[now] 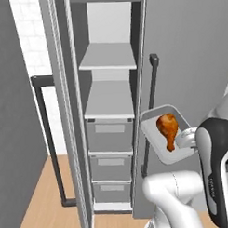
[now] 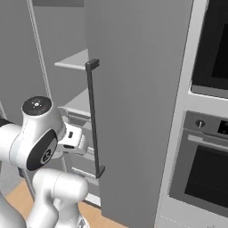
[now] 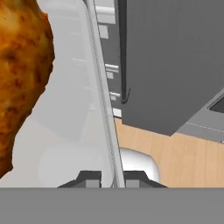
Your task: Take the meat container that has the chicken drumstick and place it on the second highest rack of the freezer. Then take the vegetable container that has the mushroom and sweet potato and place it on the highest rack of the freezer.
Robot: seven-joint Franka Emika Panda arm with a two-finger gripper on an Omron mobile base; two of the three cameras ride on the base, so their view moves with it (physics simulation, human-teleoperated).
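The meat container (image 1: 156, 128) with the chicken drumstick (image 1: 168, 129) is clamped by its rim in the gripper (image 3: 112, 178), held up just right of the open freezer (image 1: 111, 111), beside the drawers below the second shelf (image 1: 109, 103).

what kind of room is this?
Looks like a rendered home kitchen: an open freezer with shelves and drawers, a black wall oven beside it, and a wood floor. The hand holds a tray carrying a chicken drumstick.
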